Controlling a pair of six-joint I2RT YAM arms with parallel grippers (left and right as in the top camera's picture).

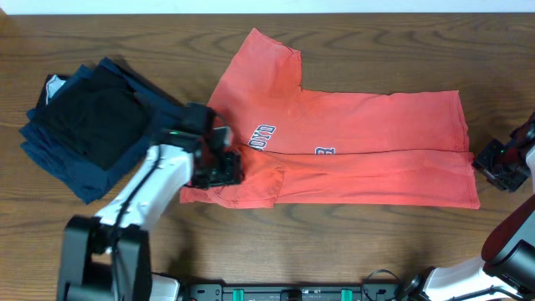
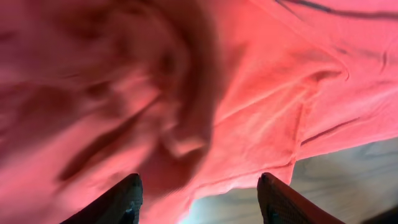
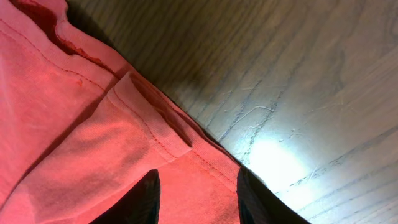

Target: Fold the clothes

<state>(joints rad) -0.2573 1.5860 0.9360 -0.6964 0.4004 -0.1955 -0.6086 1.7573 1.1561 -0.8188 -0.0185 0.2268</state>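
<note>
Dark fingers (image 2: 132, 198) of the left gripper (image 2: 199, 182) stand wide apart at the bottom of its wrist view, with nothing clamped between them. Just past them a blurred bunch of the coral-red T-shirt (image 2: 267, 93) rises, its edge lying on the wooden table (image 2: 348, 174). On the other wrist, the right gripper (image 3: 198, 177) is also parted. The T-shirt's stitched hem corner (image 3: 155, 134) lies flat on the wood between its fingers (image 3: 146, 199), and it has hold of nothing that I can see; bare table (image 3: 298, 93) spreads beyond the hem.

From overhead, the left gripper (image 1: 219, 167) hangs over the T-shirt's left edge, by a folded-in sleeve, and the right gripper (image 1: 500, 164) sits just off the T-shirt's right edge. The T-shirt (image 1: 368, 150) lies sideways in the middle of the table (image 1: 376, 242), folded lengthways into a long band, with one sleeve sticking out toward the far side. Navy-and-white lettering (image 1: 261, 135) shows near its left end. Well left of the T-shirt sits a pile of folded navy-blue garments (image 1: 58, 159) with a folded black garment (image 1: 92, 121) on top
</note>
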